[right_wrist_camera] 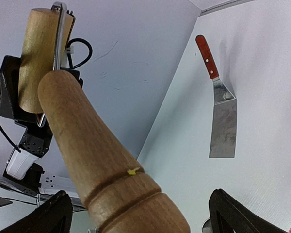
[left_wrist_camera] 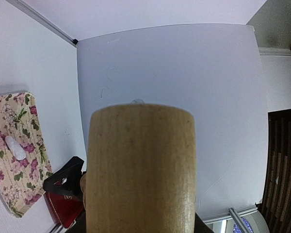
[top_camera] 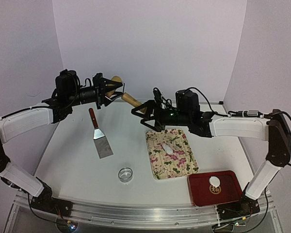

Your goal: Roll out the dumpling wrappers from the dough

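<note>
rolling pin (top_camera: 131, 100) in left end effector (top_camera: 116, 90); dumpling wrapper (top_camera: 214, 182) in top and left wrist views only

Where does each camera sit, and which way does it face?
Top external: above and behind the arms, looking down on the table; both arms show.
Left wrist: on the left arm, facing the rolling pin; fingers hidden.
Right wrist: facing the pin's handle, right gripper open around it.
Shared: all show the rolling pin; top and right wrist the spatula.

I note: red-handled spatula (top_camera: 100, 137) flat on table (top_camera: 72, 155) | small ring (top_camera: 125, 179) near its blade | floral mat (top_camera: 179, 162) just beside red tray (top_camera: 199, 194)
</note>
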